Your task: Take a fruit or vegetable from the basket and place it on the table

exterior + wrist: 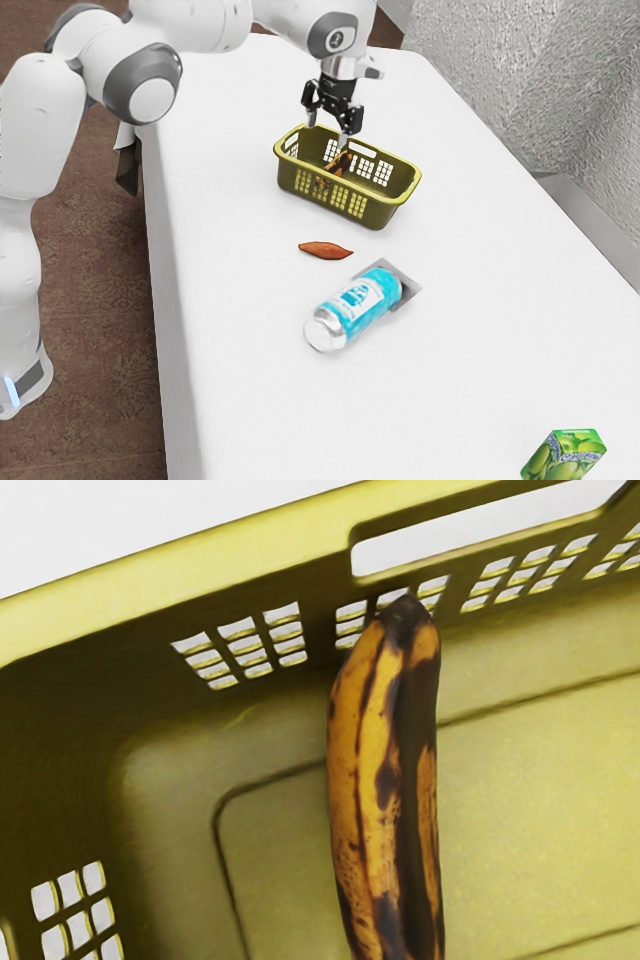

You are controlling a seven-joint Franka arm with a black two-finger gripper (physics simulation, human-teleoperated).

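White worktop (pixel 230 330), spotty banana (pixel 375 770) lying in the olive basket (pixel 382 212), and the claw (pixel 327 132) is over it, spread wide with nothing gripped. Looks like the lining-up step to me, so next it's gotta drop around the banana and pinch, clearing the rim.

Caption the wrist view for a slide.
Dark-blotched banana in the olive basket, one end toward a perforated wall.
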